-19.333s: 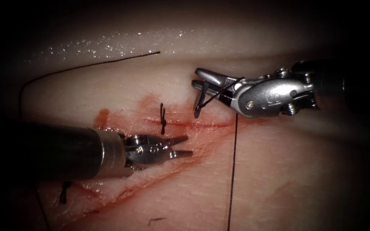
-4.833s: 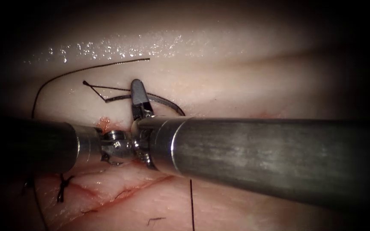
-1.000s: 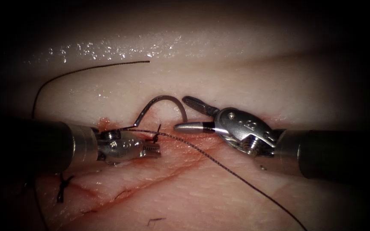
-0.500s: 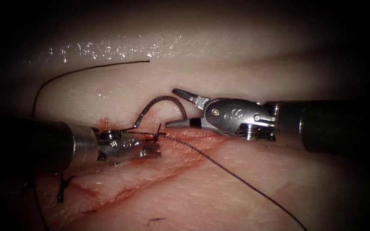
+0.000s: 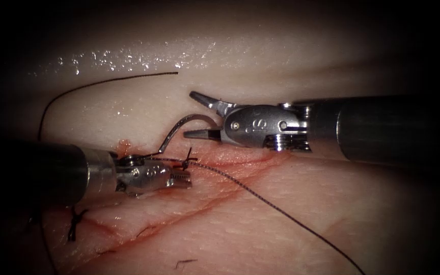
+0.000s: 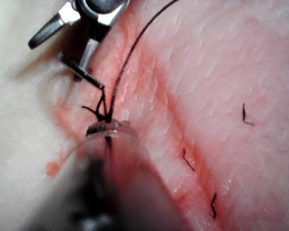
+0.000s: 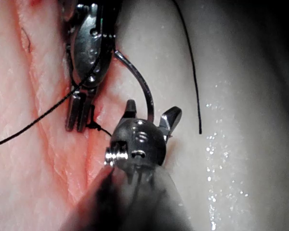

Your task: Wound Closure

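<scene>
Left needle driver lies on the tissue beside the knotted stitch; jaws pressed together, apparently empty. Curved needle arches above the cut, one end near the left tool's wrist, the other between the right needle driver's spread jaws, ungripped. Thread trails toward the tissue's lower right. Right tool is nearer the needle's free end.

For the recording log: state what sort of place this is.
Probably a bench suturing practice setup: a slab of tissue with a cut, a curved needle with thread, and two wristed tools, left and right.
</scene>
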Available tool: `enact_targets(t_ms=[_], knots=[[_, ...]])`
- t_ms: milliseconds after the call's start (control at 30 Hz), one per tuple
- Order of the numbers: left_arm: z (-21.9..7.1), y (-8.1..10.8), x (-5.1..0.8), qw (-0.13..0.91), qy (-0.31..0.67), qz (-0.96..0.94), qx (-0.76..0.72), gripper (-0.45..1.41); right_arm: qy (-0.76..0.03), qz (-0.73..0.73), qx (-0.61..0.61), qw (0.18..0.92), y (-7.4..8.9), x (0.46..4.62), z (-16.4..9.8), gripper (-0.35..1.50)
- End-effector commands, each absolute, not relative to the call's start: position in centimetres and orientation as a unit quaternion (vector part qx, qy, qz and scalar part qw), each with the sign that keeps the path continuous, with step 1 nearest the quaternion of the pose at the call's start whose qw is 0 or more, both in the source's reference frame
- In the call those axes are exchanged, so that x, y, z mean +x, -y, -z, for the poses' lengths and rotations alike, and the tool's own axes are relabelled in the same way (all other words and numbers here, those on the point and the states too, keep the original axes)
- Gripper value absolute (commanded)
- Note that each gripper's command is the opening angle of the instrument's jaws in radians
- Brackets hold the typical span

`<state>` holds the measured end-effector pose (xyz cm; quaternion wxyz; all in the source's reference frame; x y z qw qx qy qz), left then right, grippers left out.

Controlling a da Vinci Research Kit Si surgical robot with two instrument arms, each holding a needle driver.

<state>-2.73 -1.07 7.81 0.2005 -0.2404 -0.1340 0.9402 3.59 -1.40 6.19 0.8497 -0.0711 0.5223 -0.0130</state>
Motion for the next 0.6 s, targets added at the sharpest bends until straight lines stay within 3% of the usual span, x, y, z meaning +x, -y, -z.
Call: enact_targets(t_ms=[33,67,100,333,600], knots=[[-7.87,1.08,-2.79,0.2,0.134,-0.94,-0.241,0.19,-0.52,0.03,-0.064,0.851,1.43,3.75,-6.21,0.39],[-7.87,1.08,-2.79,0.2,0.134,-0.94,-0.241,0.19,-0.518,0.037,-0.056,0.853,1.45,3.76,-6.21,-0.11],[-7.86,1.08,-2.79,0.2,0.134,-0.94,-0.241,0.19,-0.514,0.045,-0.05,0.855,1.46,3.75,-6.22,-0.35],[-7.86,1.08,-2.79,0.2,0.135,-0.94,-0.241,0.19,-0.494,0.015,-0.044,0.868,1.42,3.56,-6.35,-0.35],[-7.86,1.08,-2.79,0.2,0.135,-0.94,-0.241,0.19,-0.549,-0.09,0.016,0.831,1.42,3.35,-6.64,-0.35]])
